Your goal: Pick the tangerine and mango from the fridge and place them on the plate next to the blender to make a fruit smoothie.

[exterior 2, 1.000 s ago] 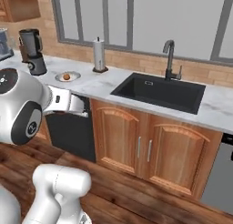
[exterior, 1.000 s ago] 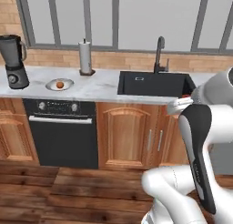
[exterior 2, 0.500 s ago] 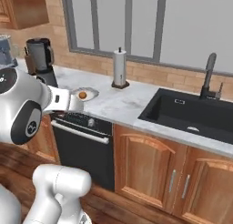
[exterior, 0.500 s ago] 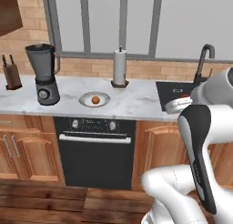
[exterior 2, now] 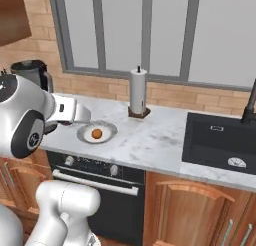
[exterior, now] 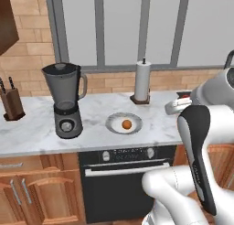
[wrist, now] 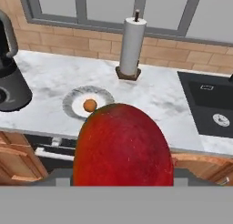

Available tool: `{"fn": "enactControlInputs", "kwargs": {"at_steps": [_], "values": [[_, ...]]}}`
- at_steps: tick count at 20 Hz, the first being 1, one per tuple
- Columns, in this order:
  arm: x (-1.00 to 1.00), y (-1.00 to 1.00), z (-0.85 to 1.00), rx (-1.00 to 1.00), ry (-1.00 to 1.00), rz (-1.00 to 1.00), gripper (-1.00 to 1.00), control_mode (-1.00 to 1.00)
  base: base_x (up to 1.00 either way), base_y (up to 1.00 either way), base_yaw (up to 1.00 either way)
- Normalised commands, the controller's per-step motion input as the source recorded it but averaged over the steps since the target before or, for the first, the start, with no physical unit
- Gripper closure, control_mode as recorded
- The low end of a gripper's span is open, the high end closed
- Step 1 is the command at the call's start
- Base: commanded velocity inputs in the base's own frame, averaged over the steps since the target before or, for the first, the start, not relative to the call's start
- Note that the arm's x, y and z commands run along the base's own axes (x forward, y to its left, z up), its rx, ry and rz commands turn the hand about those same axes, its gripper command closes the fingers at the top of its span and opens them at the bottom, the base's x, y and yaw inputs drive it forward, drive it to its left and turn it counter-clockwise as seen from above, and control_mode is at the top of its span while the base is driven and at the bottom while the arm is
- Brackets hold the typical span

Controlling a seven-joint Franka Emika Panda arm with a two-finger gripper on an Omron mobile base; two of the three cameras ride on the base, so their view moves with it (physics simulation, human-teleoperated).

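A red mango (wrist: 122, 145) looms close at the bottom of the hand view, with my gripper (exterior: 172, 107) shut on it and its fingertips hidden behind the fruit. My hand hangs above the counter's front edge, to the right of the plate. The pale plate (exterior: 112, 123) (exterior 2: 82, 135) (wrist: 70, 102) lies on the marble counter with the small orange tangerine (exterior: 126, 124) (exterior 2: 97, 134) (wrist: 90, 104) in it. Just left of the plate stands the dark grey blender (exterior: 66, 100) (wrist: 11, 82). The fridge is out of view.
A paper towel roll (exterior: 142, 81) (exterior 2: 138, 91) stands behind the plate, by the window. A black sink (exterior 2: 220, 142) with a faucet lies to the right, and a knife block (exterior: 11, 103) stands far left. A black oven (exterior: 123, 178) sits under the counter.
The whole picture has shifted: the base has driven left along the counter and closer, so the blender and plate now sit near the middle. The grip on the mango is unchanged.
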Motion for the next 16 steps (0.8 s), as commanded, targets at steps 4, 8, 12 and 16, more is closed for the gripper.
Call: {"fn": "enactControlInputs", "kwargs": {"at_steps": [4, 8, 12, 16], "values": [[0.00, 0.00, 0.00, 0.00, 0.00, 0.00, 1.00, 1.00, 0.65, 0.35, -0.25], [0.00, 0.00, 0.00, 0.00, 0.00, 0.00, 1.00, 1.00, 0.48, 0.15, -0.07], [0.00, 0.00, 0.00, 0.00, 0.00, 0.00, 1.00, 1.00, 0.49, 0.14, -0.03], [0.13, 0.16, 0.00, 0.00, 0.10, 0.00, 1.00, -1.00, 0.19, 0.09, -0.01]]}}
